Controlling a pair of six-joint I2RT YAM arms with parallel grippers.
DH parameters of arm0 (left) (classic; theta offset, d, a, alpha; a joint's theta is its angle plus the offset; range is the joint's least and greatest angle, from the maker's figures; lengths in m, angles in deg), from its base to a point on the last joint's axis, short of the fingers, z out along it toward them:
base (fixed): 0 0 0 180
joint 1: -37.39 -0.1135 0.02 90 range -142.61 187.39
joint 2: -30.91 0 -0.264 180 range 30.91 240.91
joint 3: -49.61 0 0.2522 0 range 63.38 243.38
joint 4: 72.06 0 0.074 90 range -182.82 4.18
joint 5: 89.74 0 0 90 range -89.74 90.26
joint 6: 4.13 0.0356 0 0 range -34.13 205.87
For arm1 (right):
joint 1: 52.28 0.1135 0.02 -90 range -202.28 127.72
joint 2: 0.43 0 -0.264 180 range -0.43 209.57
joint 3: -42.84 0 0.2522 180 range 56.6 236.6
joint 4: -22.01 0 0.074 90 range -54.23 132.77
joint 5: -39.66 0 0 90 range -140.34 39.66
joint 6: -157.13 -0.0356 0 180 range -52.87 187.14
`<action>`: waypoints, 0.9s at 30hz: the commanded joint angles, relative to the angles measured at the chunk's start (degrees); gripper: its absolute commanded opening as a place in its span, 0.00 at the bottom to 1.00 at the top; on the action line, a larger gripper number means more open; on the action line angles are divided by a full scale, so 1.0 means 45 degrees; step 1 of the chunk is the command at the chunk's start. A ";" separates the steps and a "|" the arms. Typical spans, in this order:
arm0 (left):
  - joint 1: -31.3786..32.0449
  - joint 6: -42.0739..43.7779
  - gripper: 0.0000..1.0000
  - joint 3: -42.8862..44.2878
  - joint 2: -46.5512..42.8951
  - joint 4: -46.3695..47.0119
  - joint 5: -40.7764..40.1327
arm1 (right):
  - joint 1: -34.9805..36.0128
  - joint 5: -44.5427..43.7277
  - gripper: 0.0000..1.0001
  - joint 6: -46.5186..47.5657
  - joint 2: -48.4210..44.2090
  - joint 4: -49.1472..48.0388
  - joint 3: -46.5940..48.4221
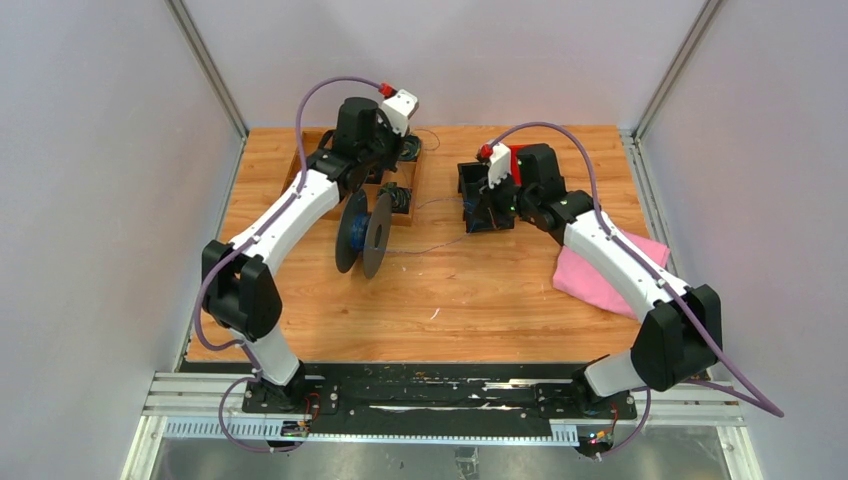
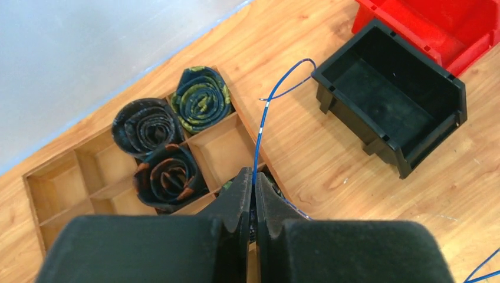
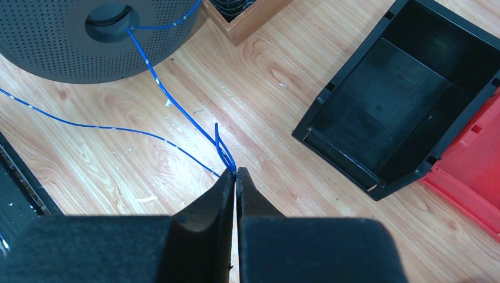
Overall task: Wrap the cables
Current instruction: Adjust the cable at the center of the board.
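Observation:
A thin blue cable (image 3: pixel 156 79) runs from the hub of the grey perforated spool (image 3: pixel 59 47) across the wood to my right gripper (image 3: pixel 235 172), which is shut on a small loop of it. A second strand (image 3: pixel 106 128) trails off to the left. My left gripper (image 2: pixel 254 175) hangs over the right edge of the wooden tray (image 2: pixel 56 177), jaws pinched on another stretch of blue cable (image 2: pixel 259 127) whose free end curls toward the black bin (image 2: pixel 413 141). In the top view the spool (image 1: pixel 362 232) stands on edge between both arms.
The wooden tray's compartments hold at least four dark rolled bundles (image 2: pixel 171 174). A black bin (image 3: pixel 377 177) and a red bin (image 3: pixel 471 177) sit side by side near the right gripper. A pink cloth (image 1: pixel 590 280) lies under the right arm.

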 commanded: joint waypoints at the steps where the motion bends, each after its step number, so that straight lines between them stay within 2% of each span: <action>1: 0.0019 -0.0191 0.07 -0.0411 0.0174 0.0146 0.1230 | -0.0216 0.0313 0.01 -0.0168 0.0150 -0.0067 -0.0027; 3: 0.0022 -0.0212 0.10 -0.0509 0.0167 0.0226 0.1907 | -0.0216 0.0250 0.01 -0.0167 0.0154 -0.0066 -0.0003; 7: 0.0025 -0.0135 0.20 0.0007 0.0391 -0.0220 0.2161 | -0.0207 -0.0103 0.01 -0.0169 0.0149 0.0013 0.0101; 11: 0.0031 0.0159 0.36 0.0368 0.0289 -0.0518 0.1415 | -0.0217 -0.0595 0.01 -0.0187 0.0160 0.0160 0.0132; 15: 0.0000 0.0436 0.60 0.0373 -0.0197 -0.0445 0.0431 | -0.0214 -0.0832 0.01 -0.0186 0.0204 0.0214 0.0134; 18: -0.0001 0.0648 0.70 0.0255 -0.0803 -0.0637 0.0199 | -0.0204 -0.0959 0.01 -0.0205 0.0307 0.0226 0.0139; 22: -0.0003 0.1410 0.73 -0.0474 -0.2200 -0.1388 -0.0482 | -0.0211 -0.0865 0.01 -0.0263 0.0434 0.0255 0.0131; 27: -0.0201 0.2644 0.74 -0.1831 -0.4098 -0.3490 -0.1470 | -0.0217 -0.0887 0.01 -0.0138 0.0441 0.0334 0.0271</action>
